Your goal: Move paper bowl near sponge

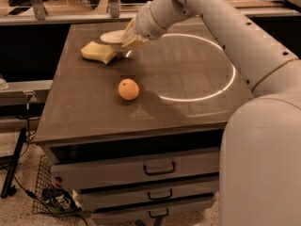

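The pincer [133,37] is over the far left part of the bench [94,112], pointing down and to the left at the end of the long white arm [225,27] that reaches in from the right. Its pale yellowish fingers are opening at the right edge of the paper bowl [112,36], releasing the rim. The bowl sticks out to the left of the pincer, roughly level, with its open side up. From where I stand I cannot tell whether its underside rests on the bench or hangs just above it.

Just in front of the bowl and a little to its left lies the sponge [98,52], a pale yellow block with wavy sides, flat on the bench. The bowl's near edge and the sponge's far edge look almost touching, though I cannot say if they meet.

Nearer to me, well apart from both, an orange fruit [128,89] sits alone toward the middle of the bench. To its right a bright ring of light [233,74] curves across the dark surface, partly under the arm.

Below the bench top is a stack of drawers [160,167] with dark handles. A wire basket [47,192] sits on the floor at the lower left, and the robot's bulky white body [263,164] fills the lower right.
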`<state>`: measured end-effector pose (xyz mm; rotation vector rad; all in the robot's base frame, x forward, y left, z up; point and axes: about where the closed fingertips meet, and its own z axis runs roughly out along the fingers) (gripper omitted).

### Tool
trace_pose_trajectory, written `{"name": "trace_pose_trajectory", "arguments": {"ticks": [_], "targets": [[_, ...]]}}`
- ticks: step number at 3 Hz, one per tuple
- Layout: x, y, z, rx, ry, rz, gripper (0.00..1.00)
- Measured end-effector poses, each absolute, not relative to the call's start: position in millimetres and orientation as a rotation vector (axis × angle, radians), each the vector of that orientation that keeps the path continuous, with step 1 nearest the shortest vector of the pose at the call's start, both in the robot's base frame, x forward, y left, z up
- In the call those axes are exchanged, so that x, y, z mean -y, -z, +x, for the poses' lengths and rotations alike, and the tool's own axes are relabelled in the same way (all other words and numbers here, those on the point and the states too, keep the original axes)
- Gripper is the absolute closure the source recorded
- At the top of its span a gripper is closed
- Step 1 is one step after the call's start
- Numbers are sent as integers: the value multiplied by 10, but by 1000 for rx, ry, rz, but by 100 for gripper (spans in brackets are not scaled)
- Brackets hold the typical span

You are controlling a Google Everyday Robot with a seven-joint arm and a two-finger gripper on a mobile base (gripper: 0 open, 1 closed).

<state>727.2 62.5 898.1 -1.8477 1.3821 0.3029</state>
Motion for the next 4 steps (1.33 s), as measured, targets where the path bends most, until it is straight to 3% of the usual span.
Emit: {"name": "trace_pose_trajectory", "arguments": {"ticks": [1, 2, 4], "targets": [[-612, -8903, 7284, -1398, -308, -1842, 16], [-473, -8848, 7364, -1431, -282, -1822, 0], [326, -9248, 7370, -1521, -284, -1666, 0]]}}
